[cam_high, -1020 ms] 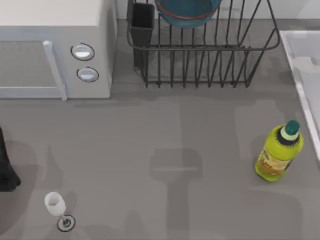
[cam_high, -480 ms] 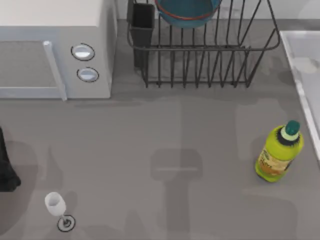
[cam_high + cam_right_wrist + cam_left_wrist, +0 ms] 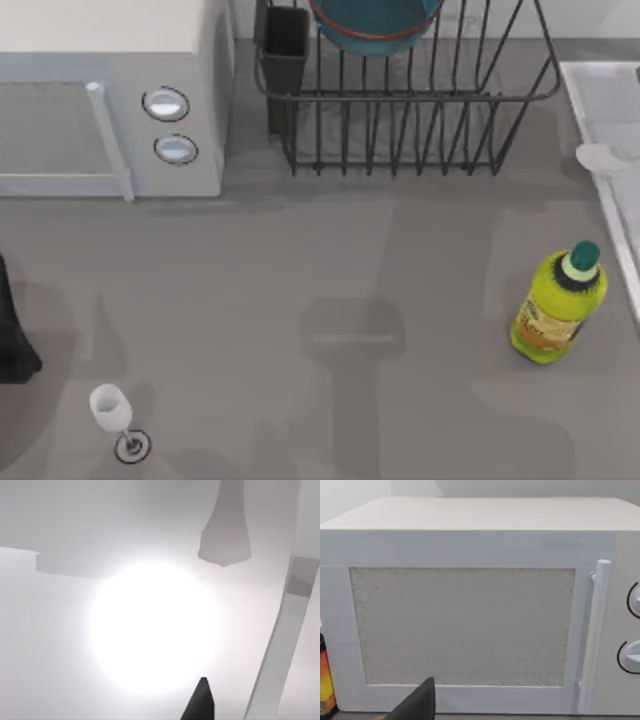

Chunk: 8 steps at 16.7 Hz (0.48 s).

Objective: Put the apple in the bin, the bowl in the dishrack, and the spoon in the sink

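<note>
The teal-blue bowl (image 3: 375,22) with its reddish rim sits inside the black wire dishrack (image 3: 410,120) at the back. The white sink (image 3: 612,225) runs along the right edge. The pale spoon (image 3: 600,157) shows as a small oval by the sink's left rim; whether it rests on the rim or hangs over it I cannot tell. The right wrist view looks down on the sink's white floor (image 3: 60,645) under a bright glare. My left gripper (image 3: 12,345) is parked at the left edge, facing the microwave (image 3: 470,620). The apple and the bin are out of view.
A white microwave (image 3: 110,60) with two knobs fills the back left. A yellow-green bottle (image 3: 557,305) stands near the sink at the right. A small white stemmed glass (image 3: 112,410) stands at the front left. An orange bottle (image 3: 325,680) is beside the microwave.
The pale spoon has come into sight by the sink's left rim, where only a faint patch lay before. Shadows on the right of the table have shifted. The left arm has stayed put.
</note>
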Tool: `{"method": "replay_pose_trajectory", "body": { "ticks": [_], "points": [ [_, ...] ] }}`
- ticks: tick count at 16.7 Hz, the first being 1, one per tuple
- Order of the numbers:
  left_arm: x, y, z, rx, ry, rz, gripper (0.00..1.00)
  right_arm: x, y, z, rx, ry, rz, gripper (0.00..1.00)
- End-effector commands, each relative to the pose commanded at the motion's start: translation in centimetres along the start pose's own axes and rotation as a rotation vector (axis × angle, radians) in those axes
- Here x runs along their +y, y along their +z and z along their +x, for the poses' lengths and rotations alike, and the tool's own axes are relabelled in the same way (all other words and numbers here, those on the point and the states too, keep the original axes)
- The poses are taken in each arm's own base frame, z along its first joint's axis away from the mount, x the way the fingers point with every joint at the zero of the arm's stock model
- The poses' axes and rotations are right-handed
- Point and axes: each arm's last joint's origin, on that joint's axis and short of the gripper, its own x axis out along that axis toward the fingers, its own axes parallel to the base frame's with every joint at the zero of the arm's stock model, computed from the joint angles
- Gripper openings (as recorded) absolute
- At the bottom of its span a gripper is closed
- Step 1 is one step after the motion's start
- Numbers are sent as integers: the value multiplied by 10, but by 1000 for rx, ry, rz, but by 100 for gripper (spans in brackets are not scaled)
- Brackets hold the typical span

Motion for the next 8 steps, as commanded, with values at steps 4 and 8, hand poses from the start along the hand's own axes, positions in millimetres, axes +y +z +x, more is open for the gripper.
{"method": "replay_pose_trajectory", "body": {
  "ticks": [4,8],
  "points": [
    [0,0,0,0,0,0,100,0,0,0,0,0,0,0],
    [0,0,0,0,0,0,100,0,0,0,0,0,0,30]
  ]
}}
